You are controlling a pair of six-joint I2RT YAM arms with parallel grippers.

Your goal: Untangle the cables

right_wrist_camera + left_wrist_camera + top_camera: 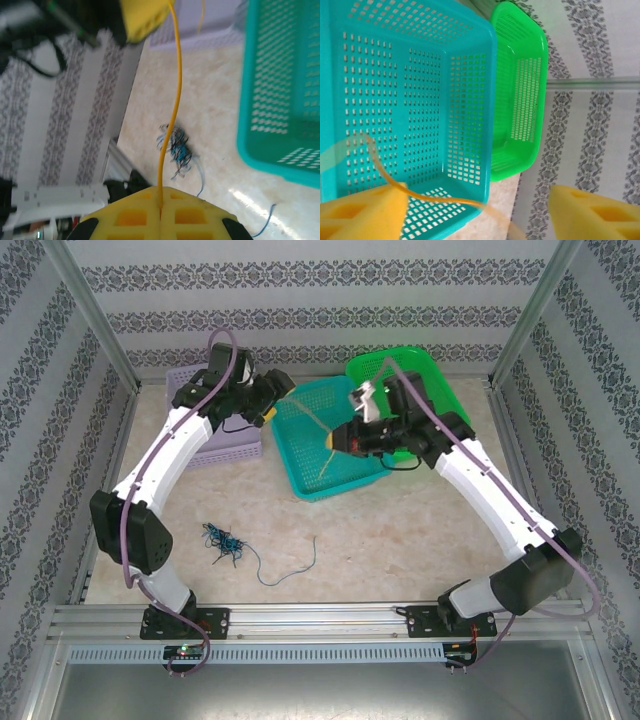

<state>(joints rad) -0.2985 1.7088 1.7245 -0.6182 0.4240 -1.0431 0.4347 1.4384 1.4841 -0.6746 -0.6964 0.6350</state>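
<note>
Pulling one strand free, it seems: above the teal basket (305, 455), the right gripper (161, 192) pinches a yellow cable (172, 90). The left gripper (480, 210) stands spread at the basket's rim. The next move probably calls for releasing the strand into the basket (the blue-black tangle (222, 542) lies on the table in front of the basket).

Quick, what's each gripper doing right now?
Left gripper: open.
Right gripper: shut on the yellow cable.

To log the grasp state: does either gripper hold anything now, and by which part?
The right gripper pinches the yellow cable between its closed fingertips, partway along its length; the left gripper is open, gripping nothing.
</note>
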